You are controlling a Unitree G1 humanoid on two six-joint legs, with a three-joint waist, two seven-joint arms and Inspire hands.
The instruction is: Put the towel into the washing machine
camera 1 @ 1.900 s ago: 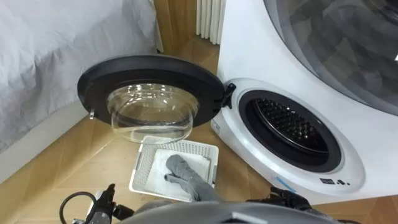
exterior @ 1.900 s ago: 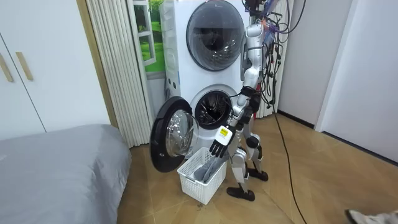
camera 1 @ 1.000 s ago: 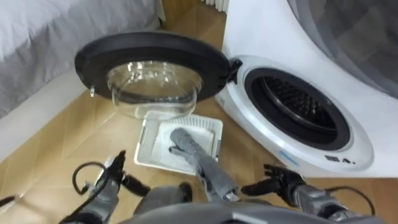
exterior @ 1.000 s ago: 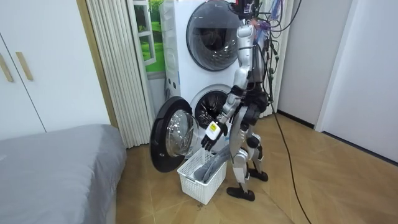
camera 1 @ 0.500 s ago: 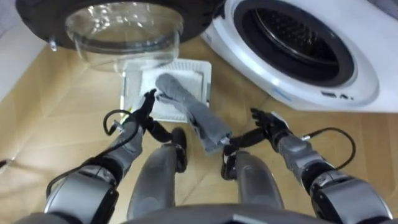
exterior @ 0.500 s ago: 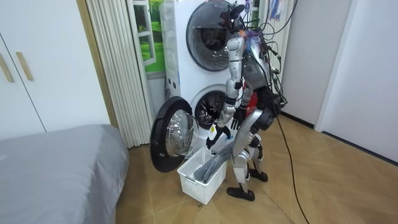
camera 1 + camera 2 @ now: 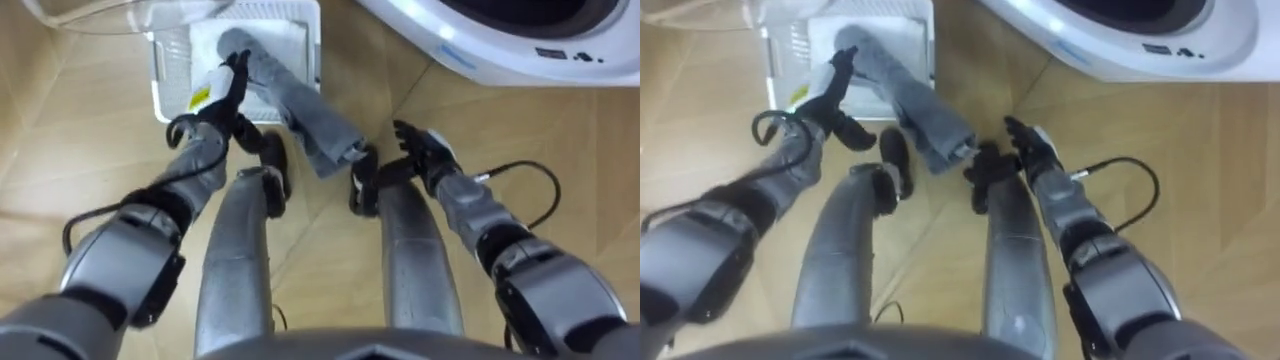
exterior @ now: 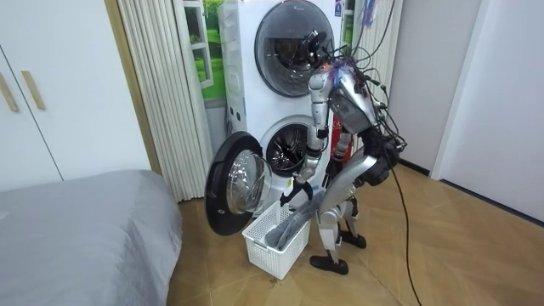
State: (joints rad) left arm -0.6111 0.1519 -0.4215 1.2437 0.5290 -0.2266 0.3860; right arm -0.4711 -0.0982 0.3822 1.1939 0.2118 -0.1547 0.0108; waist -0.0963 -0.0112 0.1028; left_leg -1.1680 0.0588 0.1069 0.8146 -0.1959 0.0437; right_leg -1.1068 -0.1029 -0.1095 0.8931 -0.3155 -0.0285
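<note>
So the biggest thing here is the white stacked washing machine [image 8: 242, 85], with its round dark-rimmed glass door [image 8: 231, 183] swung wide open toward the room view's left. On the wooden floor right below that door sits the white slatted plastic laundry basket [image 7: 160, 65]. The long grey towel [image 7: 300, 110] isn't in the drum yet. One end is bunched inside the basket, and the rest runs diagonally out over the basket's near edge, close to its right corner, ending by the robot's feet. That diagonal is the bit that matters: the long axis points from the basket's inside toward the right hand [image 7: 425, 150]. That hand has its fingers spread and loose, holding nothing, just beside the trailing end. The left hand [image 7: 222, 90] is at the basket's near edge, right up against the bunched end. Its fingers are stretched toward the cloth and not closed on it, as far as I can see. I'd say the left is the nearer one for a grab, by a hair. Compared with a couple of seconds ago, the robot was upright and is now folded well forward over the basket, with both hands brought down to it. Basket and towel look like they haven't budged.
</note>
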